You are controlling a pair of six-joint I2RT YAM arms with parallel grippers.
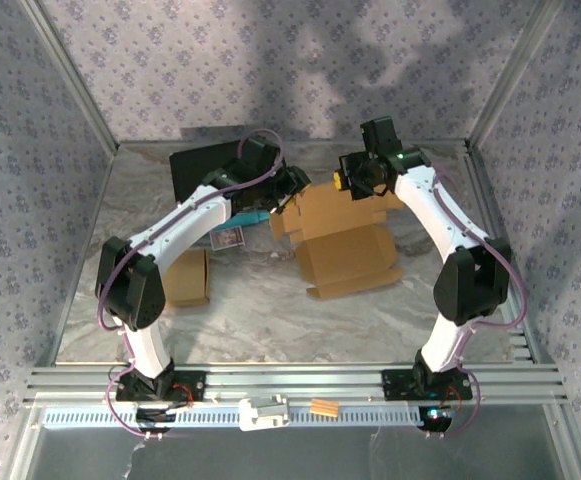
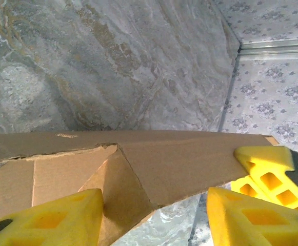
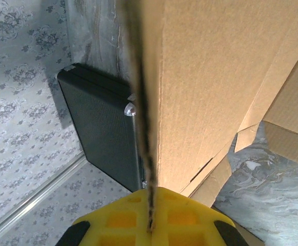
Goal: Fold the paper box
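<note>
**Now: both claws at the box, back of the bench**

Box [image 1: 345,250] sits centre-back on the bench [image 1: 270,320]. Its front panels lie flat and open, and its rear panels are lifted between the two arms.

Right claw [image 3: 150,205] is pinched tight on the thin edge of one lifted panel, probably to steady it while the other side gets worked.

Left claw [image 2: 151,207] stands about half wide, with a yellow finger on either side of a folded corner flap. Cannot tell whether the fingers press the flap or merely bracket it.

Judgement: the step in hand is turning that corner flap inward against the held panel. Folding looks under halfway.

Black case [image 3: 100,123] stands just left of the box, close enough to crowd the claws. Loose cardboard piece [image 1: 185,278] lies well apart, by the left arm.
</note>
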